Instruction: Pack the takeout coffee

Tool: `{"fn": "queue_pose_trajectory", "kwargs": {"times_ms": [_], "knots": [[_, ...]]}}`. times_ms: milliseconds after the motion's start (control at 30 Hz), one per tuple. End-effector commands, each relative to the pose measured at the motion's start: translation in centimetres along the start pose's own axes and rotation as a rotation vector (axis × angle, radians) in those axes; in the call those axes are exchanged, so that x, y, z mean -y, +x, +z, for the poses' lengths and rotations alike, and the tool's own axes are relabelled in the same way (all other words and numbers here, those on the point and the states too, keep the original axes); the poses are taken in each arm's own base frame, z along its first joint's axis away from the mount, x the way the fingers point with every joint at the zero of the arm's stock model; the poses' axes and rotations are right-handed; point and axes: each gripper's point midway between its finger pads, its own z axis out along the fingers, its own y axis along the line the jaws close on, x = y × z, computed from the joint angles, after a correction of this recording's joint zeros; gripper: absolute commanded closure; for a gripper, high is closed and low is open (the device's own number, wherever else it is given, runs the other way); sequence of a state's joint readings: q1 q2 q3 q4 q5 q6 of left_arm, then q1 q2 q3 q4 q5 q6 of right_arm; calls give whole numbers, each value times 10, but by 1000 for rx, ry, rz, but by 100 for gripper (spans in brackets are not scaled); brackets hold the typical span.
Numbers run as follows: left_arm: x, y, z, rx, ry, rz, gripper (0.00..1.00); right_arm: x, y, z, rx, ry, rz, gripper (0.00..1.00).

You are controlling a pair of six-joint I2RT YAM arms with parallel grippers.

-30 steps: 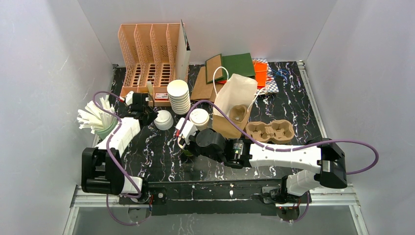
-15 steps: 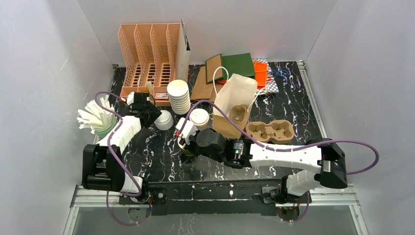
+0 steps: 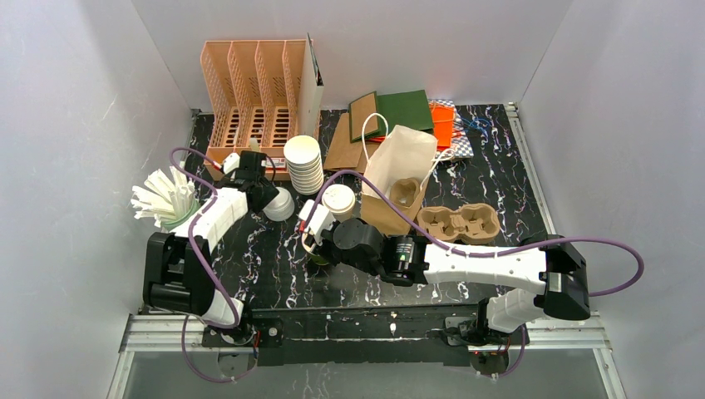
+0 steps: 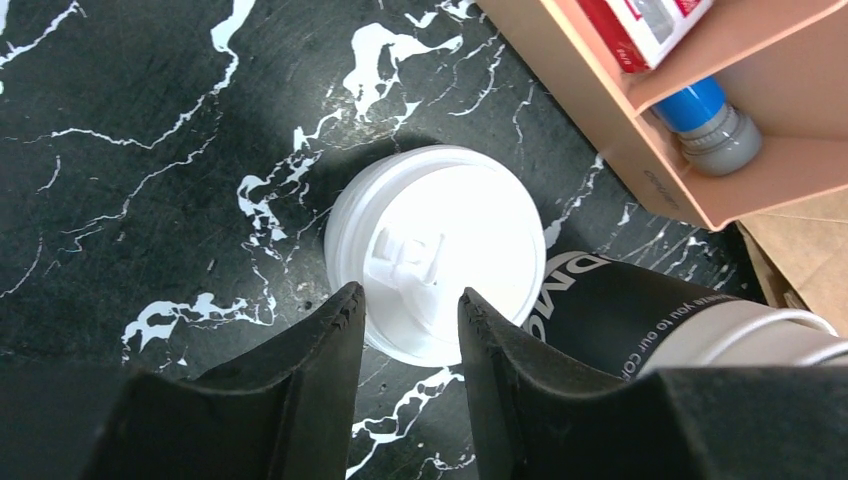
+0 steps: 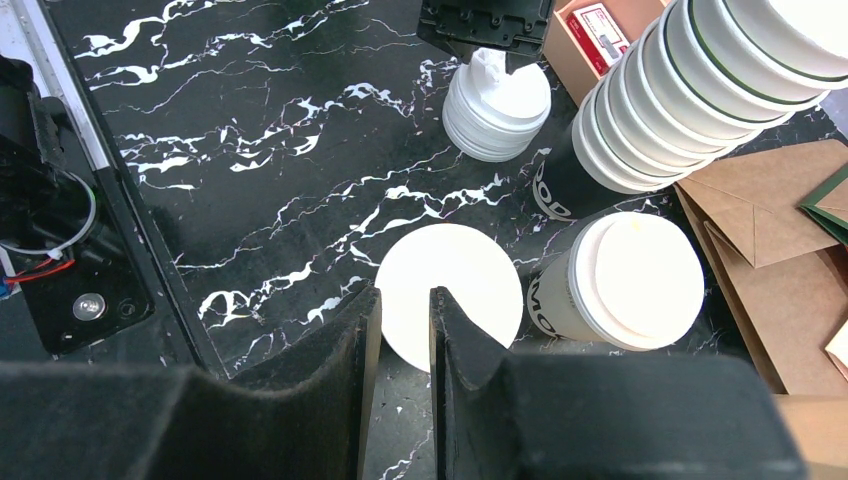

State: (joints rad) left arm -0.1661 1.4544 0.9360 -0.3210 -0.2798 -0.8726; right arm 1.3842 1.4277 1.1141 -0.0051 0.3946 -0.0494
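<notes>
Right wrist: capped cup (image 5: 630,280) stands on the table (image 5: 250,150) just beside the cup stack (image 5: 700,90). Right claw (image 5: 404,292) narrow over a white disc (image 5: 450,265), can't tell if it grips. Left claw (image 4: 410,295) part-open, hovering over the lid stack (image 4: 430,240).

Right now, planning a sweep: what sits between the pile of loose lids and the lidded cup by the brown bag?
The dark bottom cup of the cup stack stands between the lid pile and the lidded cup, shown in the right wrist view.

Takeout coffee cup (image 3: 339,202): white sip lid, pale wall with dark print, upright beside cup stack (image 3: 304,164).
</notes>
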Motion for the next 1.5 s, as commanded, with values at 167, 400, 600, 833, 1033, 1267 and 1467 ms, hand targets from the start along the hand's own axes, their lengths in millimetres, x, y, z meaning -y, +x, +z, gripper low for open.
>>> {"fn": "queue_pose_trajectory", "kwargs": {"times_ms": [167, 400, 600, 833, 1033, 1267, 1467], "knots": [[-8, -8, 2, 37, -84, 3, 62, 6, -16, -10, 54, 21, 16, 68], [-11, -8, 5, 40, -103, 7, 70, 7, -16, -10, 55, 23, 13, 67], [-11, -3, 7, 29, -110, 10, 74, 7, -17, -9, 57, 25, 10, 67], [-11, -9, 2, 49, -115, 14, 80, 8, -16, -11, 58, 29, 15, 68], [-8, -24, -14, 98, -103, 10, 87, 9, -18, -12, 60, 34, 17, 67], [-4, -33, -28, 119, -78, 7, 88, 10, -17, -14, 64, 36, 21, 67], [-2, -25, -25, 84, -64, -4, 88, 9, -17, -14, 62, 32, 22, 67]]}}
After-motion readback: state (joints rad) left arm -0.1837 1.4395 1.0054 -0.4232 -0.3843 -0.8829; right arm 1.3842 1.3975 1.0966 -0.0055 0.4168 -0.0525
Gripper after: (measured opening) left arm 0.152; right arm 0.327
